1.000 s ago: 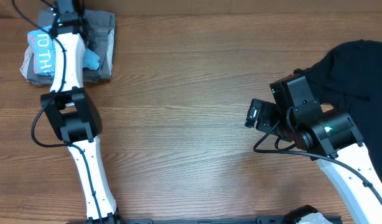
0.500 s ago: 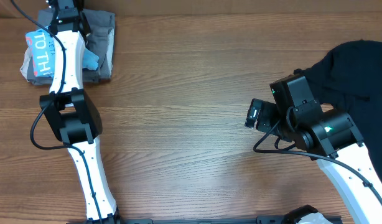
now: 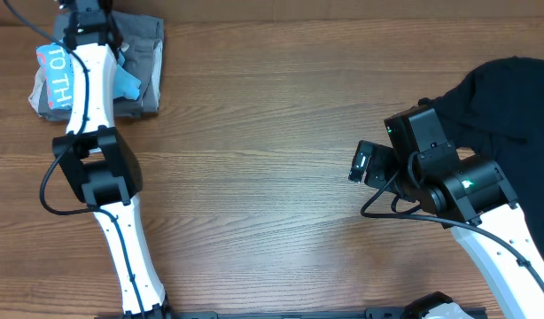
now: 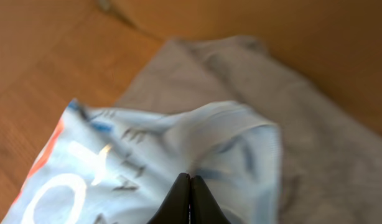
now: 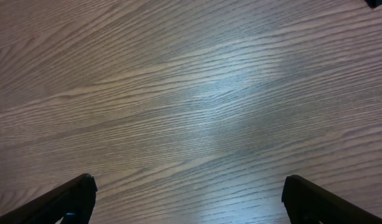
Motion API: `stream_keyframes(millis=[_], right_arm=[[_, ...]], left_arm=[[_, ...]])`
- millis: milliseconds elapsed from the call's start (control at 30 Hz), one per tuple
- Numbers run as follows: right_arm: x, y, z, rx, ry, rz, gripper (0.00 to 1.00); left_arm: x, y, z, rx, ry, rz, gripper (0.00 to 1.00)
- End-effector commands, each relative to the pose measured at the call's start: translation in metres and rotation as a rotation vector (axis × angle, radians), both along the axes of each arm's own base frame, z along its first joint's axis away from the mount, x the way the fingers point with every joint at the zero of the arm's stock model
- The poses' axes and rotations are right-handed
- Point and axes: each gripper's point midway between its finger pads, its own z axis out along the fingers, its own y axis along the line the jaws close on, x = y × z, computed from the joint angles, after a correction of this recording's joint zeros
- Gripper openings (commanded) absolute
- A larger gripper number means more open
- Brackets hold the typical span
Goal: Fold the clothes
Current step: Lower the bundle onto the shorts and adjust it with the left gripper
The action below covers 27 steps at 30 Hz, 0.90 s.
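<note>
Now farther back, left pincer (image 4: pixel 190 185) dragging blue T-shirt (image 4: pixel 125 155), right pincer (image 5: pixel 188 196) unmoved.

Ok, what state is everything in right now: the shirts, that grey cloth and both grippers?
Blue shirt: crumpled, lying on the grey cloth, one fold pulled up.
Grey cloth: flat, looks folded, under the blue shirt.
Black shirt: unfolded heap at the table's right edge.
Left gripper: shut, apparently pinching the blue shirt's raised fold.
Right gripper: open, empty, over bare wood.

shirt (image 3: pixel 50 80) atop folded garment (image 3: pixel 146 49)
</note>
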Motion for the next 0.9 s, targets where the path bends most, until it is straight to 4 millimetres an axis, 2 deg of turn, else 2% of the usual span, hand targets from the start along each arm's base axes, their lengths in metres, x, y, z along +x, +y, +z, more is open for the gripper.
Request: stream_keyframes(millis=[0,133,233,400,567,733,867], right_arm=[[0.003,-0.001,0.003,-0.003,-0.013,-0.008,1.0],[0.003,-0.001,0.003,-0.003,-0.013,-0.008,1.0],[0.003,-0.001,0.003,-0.004,-0.013,-0.008,1.0],[0.003,-0.001,0.003,-0.004,-0.013,-0.008,1.0],[0.003,-0.001,0.003,-0.004,-0.013,-0.008,1.0],[0.003,-0.001,0.003,-0.003,-0.013,-0.008,1.0],[0.003,-0.001,0.003,-0.004,-0.013,-0.008,1.0]], left_arm=[[-0.017,0.039,0.024,-0.023,-0.065,0.114,0.04],[-0.023,0.052,0.024,0.004,-0.033,0.105,0.04],[-0.023,0.053,0.024,0.006,-0.034,0.102,0.04],[-0.006,0.034,0.018,-0.094,-0.075,-0.003,0.04],[0.001,0.034,0.005,-0.099,-0.085,-0.007,0.04],[0.009,0.031,-0.021,-0.107,-0.064,-0.042,0.04],[0.021,0.021,-0.026,-0.139,-0.095,-0.108,0.04]])
